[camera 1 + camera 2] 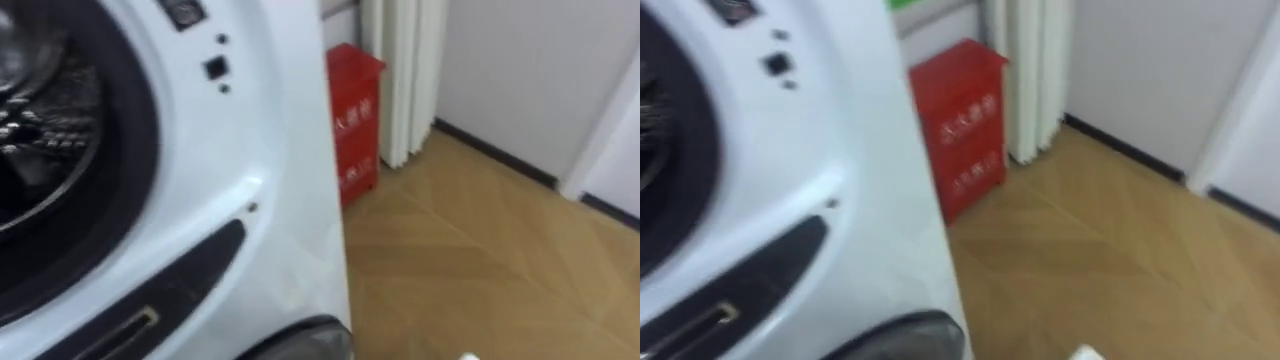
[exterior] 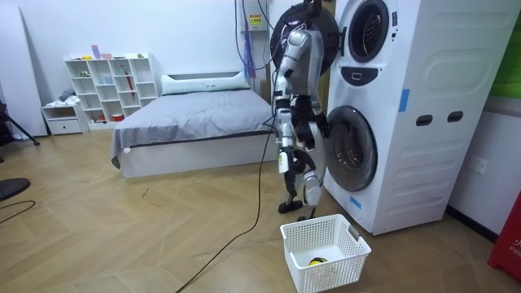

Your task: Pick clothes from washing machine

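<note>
Two white washing machines are stacked; I stand close in front of them in the room view. The lower machine's round door is shut, and the upper machine's door (image 2: 303,32) is swung open behind my head. In the left eye view a dark drum opening (image 1: 50,130) fills the left, and no cloth can be made out in it. A white laundry basket (image 2: 352,244) sits on the floor by my feet with a small yellow item (image 2: 316,260) inside. My right hand (image 2: 317,124) hangs at hip height toward the lower door.
Right of the machine's white front panel (image 1: 270,180) stand a red box (image 1: 352,120) and a white curtain (image 1: 405,70) against the wall. Wooden floor (image 1: 480,260) stretches to the right. In the room view a bed (image 2: 187,122) and a shelf (image 2: 114,81) stand behind me.
</note>
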Controlling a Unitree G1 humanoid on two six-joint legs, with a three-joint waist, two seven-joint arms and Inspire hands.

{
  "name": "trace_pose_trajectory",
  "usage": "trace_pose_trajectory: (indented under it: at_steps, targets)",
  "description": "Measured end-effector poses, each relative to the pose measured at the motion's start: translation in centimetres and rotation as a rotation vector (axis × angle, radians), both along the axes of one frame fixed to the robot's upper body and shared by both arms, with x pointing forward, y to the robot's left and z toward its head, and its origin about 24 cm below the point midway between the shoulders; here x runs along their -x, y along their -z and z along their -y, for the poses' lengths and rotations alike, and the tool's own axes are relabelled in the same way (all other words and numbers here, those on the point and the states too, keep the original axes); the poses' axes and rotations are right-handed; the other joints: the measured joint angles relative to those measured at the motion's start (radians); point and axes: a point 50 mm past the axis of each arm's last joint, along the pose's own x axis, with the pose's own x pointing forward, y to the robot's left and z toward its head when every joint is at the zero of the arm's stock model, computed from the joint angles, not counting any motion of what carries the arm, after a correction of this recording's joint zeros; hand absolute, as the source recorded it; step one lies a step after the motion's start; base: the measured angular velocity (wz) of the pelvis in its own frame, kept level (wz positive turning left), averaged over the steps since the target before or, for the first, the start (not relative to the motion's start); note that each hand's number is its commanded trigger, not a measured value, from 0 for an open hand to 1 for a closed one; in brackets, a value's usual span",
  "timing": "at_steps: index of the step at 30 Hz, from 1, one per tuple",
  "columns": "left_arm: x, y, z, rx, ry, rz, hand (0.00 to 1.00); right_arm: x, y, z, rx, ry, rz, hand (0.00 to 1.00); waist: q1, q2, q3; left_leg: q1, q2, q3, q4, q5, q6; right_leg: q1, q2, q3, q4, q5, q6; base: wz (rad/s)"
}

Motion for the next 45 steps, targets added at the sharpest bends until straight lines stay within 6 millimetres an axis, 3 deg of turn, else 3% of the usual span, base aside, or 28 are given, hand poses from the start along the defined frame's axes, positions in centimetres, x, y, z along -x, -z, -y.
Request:
trace_pose_trajectory:
  at_steps: [3,5,11,16,20,24,31,41,44,45]
  targets:
    - [-0.3,0.0,0.2,-0.009,0.043,0.006,0.0,-0.1,1.5,-2.4,-0.127,-0.056,-0.058,0.0,0.029,-0.017,-0.0056,0.023,0.001,-0.049,-0.01,0.003,0.0,0.038,-0.012,-0.05,-0.001,-0.02,-0.011,0.55]
    - [-0.3,0.0,0.2,-0.012,0.052,0.009,0.0,-0.6,2.1,-3.7,-0.193,-0.119,-0.063,0.0,0.052,-0.031,-0.0023,0.03,0.0,-0.083,-0.012,0.004,-0.002,0.058,-0.021,-0.087,-0.003,-0.033,-0.014,0.51]
    - [0.4,-0.1,-0.3,-0.013,-0.042,0.018,0.0,-1.9,3.1,-6.5,-0.352,-0.34,-0.101,0.0,0.186,-0.07,-0.0019,0.055,0.005,-0.163,-0.009,0.003,-0.009,0.123,-0.02,-0.154,-0.041,-0.056,-0.019,0.38]
    - [3.6,-0.1,-1.4,-0.06,-0.164,-0.038,0.0,-2.2,3.6,-8.4,-0.431,-0.446,-0.111,0.0,0.259,-0.087,0.0009,0.071,0.014,-0.242,0.014,-0.002,-0.016,0.194,-0.018,-0.211,-0.096,-0.071,-0.022,0.35]
    - [5.2,0.0,-1.4,-0.067,-0.177,-0.089,0.0,-2.2,3.6,-8.6,-0.435,-0.484,-0.134,0.0,0.276,-0.084,0.002,0.072,0.015,-0.251,0.011,-0.004,-0.019,0.211,-0.017,-0.23,-0.111,-0.074,-0.02,0.16]
    - [5.4,0.1,-1.3,-0.071,-0.174,-0.111,0.0,-1.9,3.7,-8.7,-0.437,-0.493,-0.151,0.0,0.272,-0.086,0.0031,0.071,0.014,-0.264,0.003,-0.004,-0.019,0.221,-0.017,-0.233,-0.119,-0.076,-0.019,0.02]
    - [3.3,0.0,-1.3,-0.074,-0.144,-0.064,0.0,-1.8,3.7,-8.9,-0.437,-0.483,-0.156,0.0,0.27,-0.09,0.0054,0.086,0.009,-0.265,-0.012,-0.004,-0.019,0.234,-0.02,-0.232,-0.12,-0.078,-0.013,0.0]
    - [2.7,0.0,-1.5,-0.083,-0.132,-0.051,0.0,-1.9,3.7,-8.8,-0.432,-0.513,-0.165,0.0,0.275,-0.092,0.0044,0.085,0.001,-0.3,-0.005,-0.004,-0.019,0.243,-0.026,-0.245,-0.116,-0.086,-0.004,0.08]
    - [3.2,-0.1,-2.0,-0.094,-0.148,-0.059,0.0,-2.1,3.7,-8.9,-0.435,-0.545,-0.162,0.0,0.284,-0.108,0.0061,0.063,0.004,-0.303,0.069,-0.01,-0.023,0.226,-0.032,-0.245,-0.078,-0.105,-0.013,-0.07]
    - [2.9,-0.2,-2.1,-0.099,-0.138,-0.048,0.0,-2.2,3.7,-9.0,-0.434,-0.563,-0.169,0.0,0.285,-0.113,0.0062,0.028,0.016,-0.304,0.153,-0.025,-0.028,0.222,-0.034,-0.242,-0.062,-0.112,-0.019,-0.14]
